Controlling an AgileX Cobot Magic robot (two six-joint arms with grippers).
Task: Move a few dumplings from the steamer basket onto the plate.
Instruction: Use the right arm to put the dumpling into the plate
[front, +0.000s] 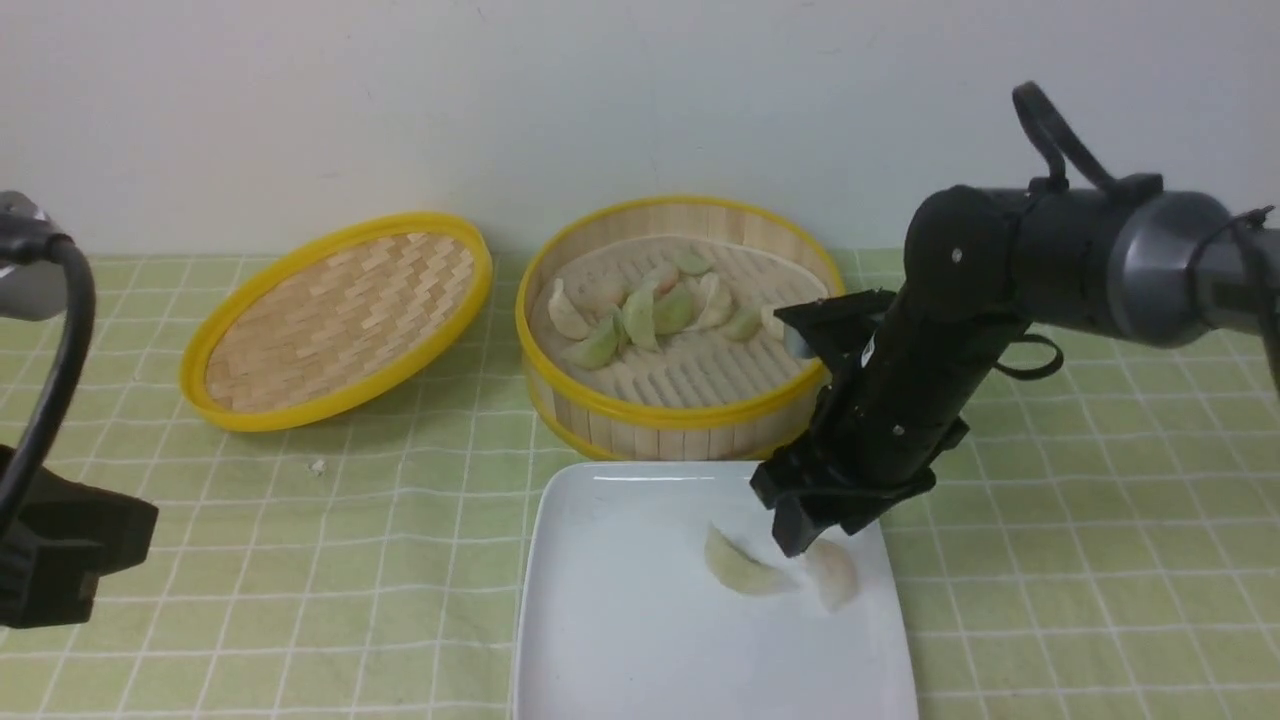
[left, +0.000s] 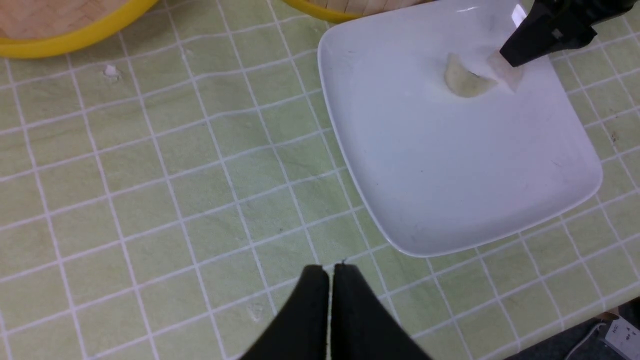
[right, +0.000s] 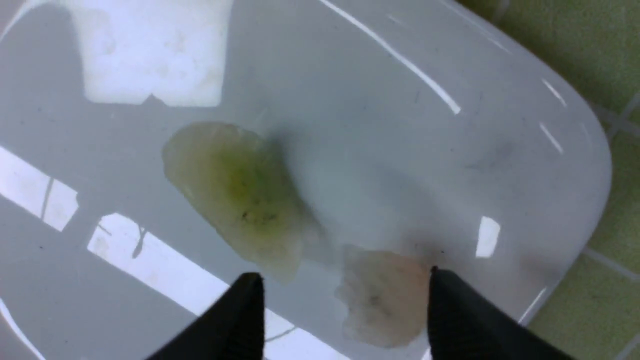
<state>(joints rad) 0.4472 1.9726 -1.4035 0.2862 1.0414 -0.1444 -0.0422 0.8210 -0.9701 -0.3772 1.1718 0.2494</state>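
Note:
The steamer basket (front: 680, 415) stands at the back centre and holds several pale green and whitish dumplings (front: 640, 315). In front of it lies the white plate (front: 620, 620). A pale green dumpling (front: 745, 570) and a faintly pink dumpling (front: 835, 578) lie on the plate's far right part. My right gripper (right: 345, 280) is open just above the plate, its fingers either side of the pink dumpling (right: 385, 300), not gripping it. The green dumpling (right: 240, 190) lies beside it. My left gripper (left: 329, 270) is shut and empty over the tablecloth, well to the left of the plate.
The shallow woven lid (front: 340, 320) lies tilted at the back left. A small white crumb (front: 318, 466) lies on the green checked cloth in front of it. My right arm (front: 900, 390) reaches over the basket's right front rim. The wall stands close behind.

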